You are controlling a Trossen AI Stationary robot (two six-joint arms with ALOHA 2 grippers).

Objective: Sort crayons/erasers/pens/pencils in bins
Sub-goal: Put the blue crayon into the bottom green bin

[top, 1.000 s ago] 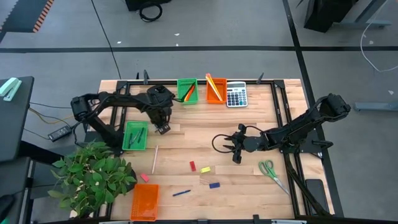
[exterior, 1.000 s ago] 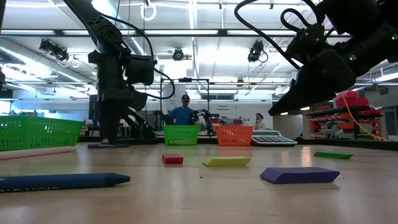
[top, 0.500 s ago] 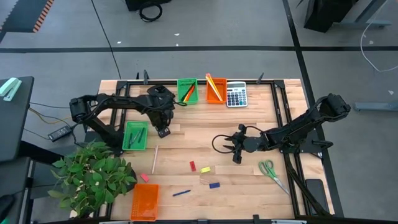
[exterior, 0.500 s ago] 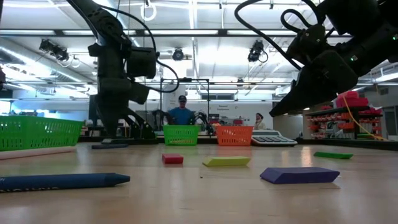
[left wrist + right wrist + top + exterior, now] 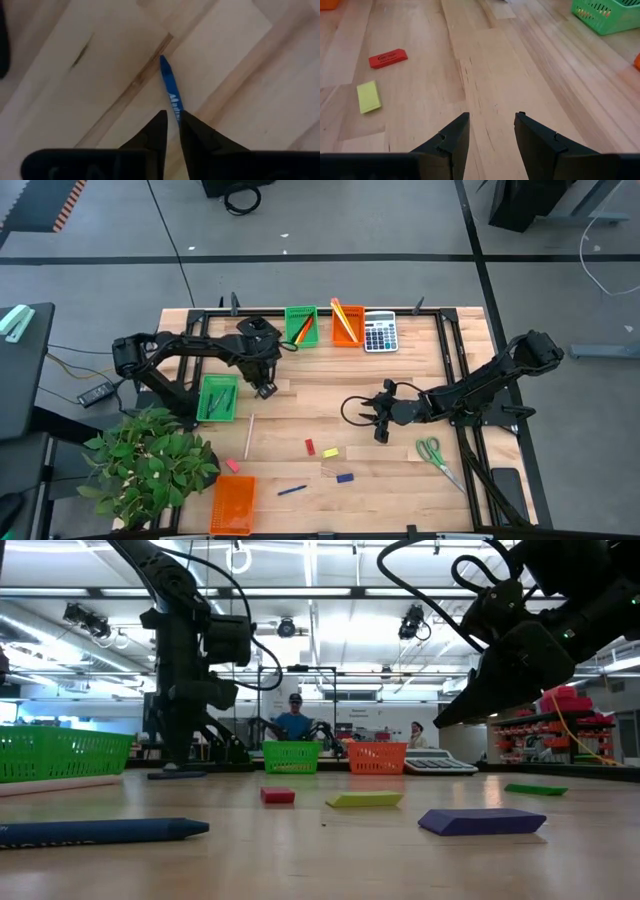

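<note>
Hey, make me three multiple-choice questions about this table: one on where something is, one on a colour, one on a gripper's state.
1. Where does the calculator sit?
A. beside the orange bin at the table's far edge
B. inside a green bin
C. next to the scissors

2. What colour is the pen between the left gripper jaws?
A. black
B. blue
C. red

3. How do the right gripper jaws stand?
A. shut on an eraser
B. shut on nothing
C. open and empty

Answers:
1 A: the high view shows it touching the orange bin.
2 B: the left wrist view shows a blue pen.
3 C: bare wood shows between the jaws.
</note>
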